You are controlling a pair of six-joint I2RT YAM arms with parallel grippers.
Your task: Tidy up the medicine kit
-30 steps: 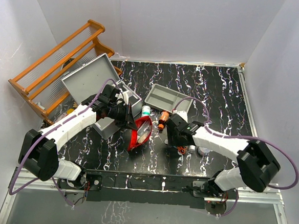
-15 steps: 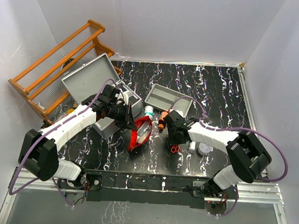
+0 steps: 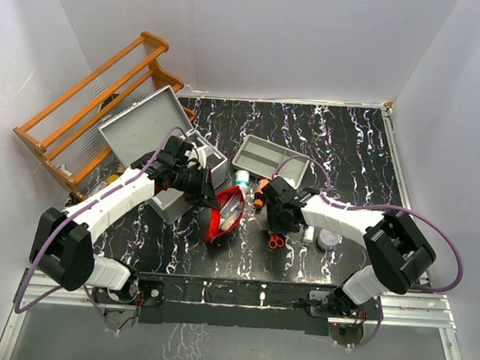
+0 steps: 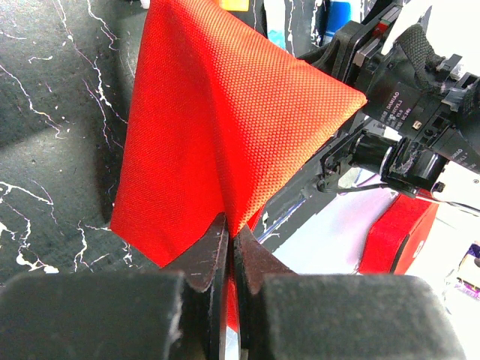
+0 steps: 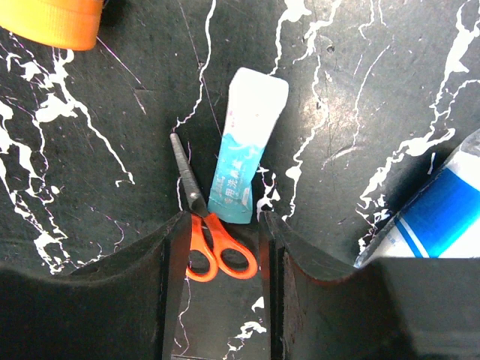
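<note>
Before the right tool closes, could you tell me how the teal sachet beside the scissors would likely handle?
The sachet looks thin and flat, so probably light and floppy. Lying flush on the table, it may slide rather than lift.

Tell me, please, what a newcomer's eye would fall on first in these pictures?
The red pouch stands out most, pinched in the shut left gripper near the table's middle. Next, orange scissors and a teal sachet lie side by side between the fingers of the open right gripper. At far left, the grey case stands open beside an orange rack.
</note>
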